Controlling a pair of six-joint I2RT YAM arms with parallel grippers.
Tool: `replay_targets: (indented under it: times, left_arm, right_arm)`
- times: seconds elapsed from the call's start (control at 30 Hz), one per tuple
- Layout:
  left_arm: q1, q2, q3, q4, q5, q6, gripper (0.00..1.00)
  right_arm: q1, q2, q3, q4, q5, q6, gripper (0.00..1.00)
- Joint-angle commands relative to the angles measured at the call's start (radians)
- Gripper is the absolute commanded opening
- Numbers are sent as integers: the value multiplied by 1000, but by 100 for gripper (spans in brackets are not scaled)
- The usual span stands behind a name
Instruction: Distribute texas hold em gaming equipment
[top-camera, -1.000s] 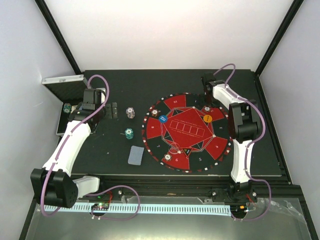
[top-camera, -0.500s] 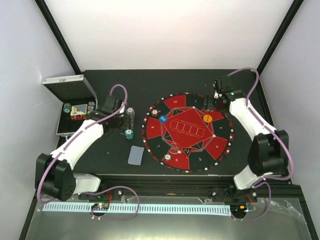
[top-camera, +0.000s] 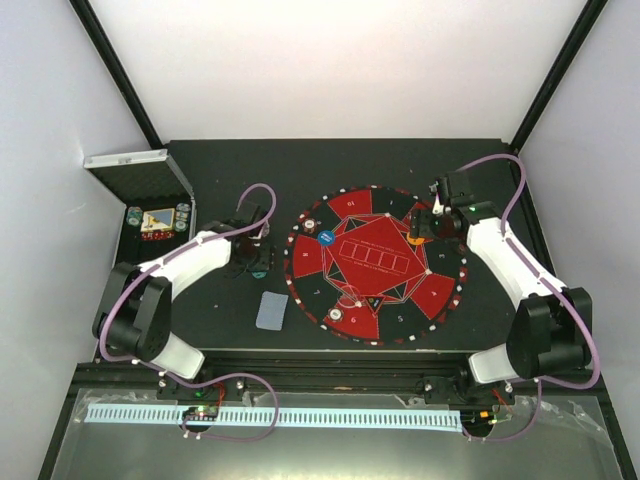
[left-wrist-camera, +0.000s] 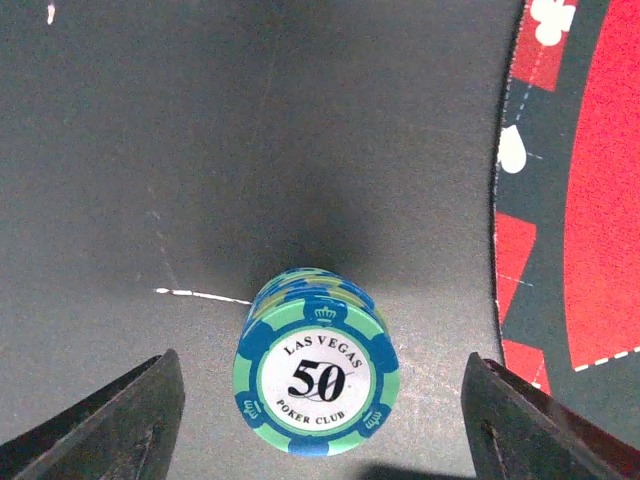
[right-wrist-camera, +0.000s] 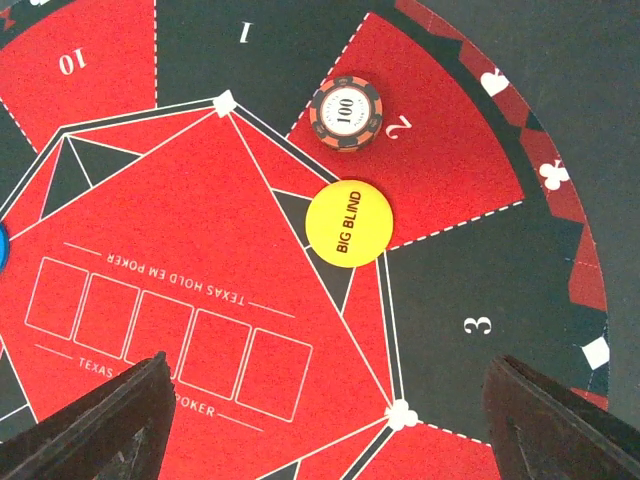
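The teal stack (left-wrist-camera: 316, 375), its top chip marked 50, stands on the bare table (left-wrist-camera: 200, 150) just left of the mat (left-wrist-camera: 600, 200), not on it. Its lower chips show a little past the top one, so it looks slightly uneven. The left gripper (left-wrist-camera: 318, 358) straddles it, jaws wide apart with a clear gap on each side, gripping nothing. A card (top-camera: 271, 310) lies face down nearer the arm bases, and the open case (top-camera: 150, 215) sits at the far left.

On the mat, a 100 stack (right-wrist-camera: 346, 113) rests on red sector 2, with the Big Blind disc (right-wrist-camera: 346, 222) close beside it toward the centre. The right gripper (right-wrist-camera: 330, 360) hangs above this part, spread wide and empty.

The main risk is on the left. If the jaws close off-centre, one finger would reach the stack first and push it sideways, and loose chips could slide apart or topple. Closing too high would probably lift only the upper chips. On the right, a descent toward the thin, flat disc could nudge the 100 stack, since the two sit near each other
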Motion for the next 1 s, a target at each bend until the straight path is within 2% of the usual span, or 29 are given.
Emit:
replay_targets:
  times: [0.0,0.23,0.47,0.97]
  left_arm:
    - [-1,18,-5,43,-19,-22,76]
    - [-2,40,-1,47,-31,-10,65]
    - [-2,59,6,44,-38,-9,59]
    - [-2,54,14,39,-40,-1,40]
  right_arm:
    - [-5,-26,-17,18,-7,-14,85]
    - [-5,-13,-22,28,-18,-6,85]
    - [-5,-13,-19,25,-11,-6,85]
    - [-5,-6,-16,23,-1,-8,85]
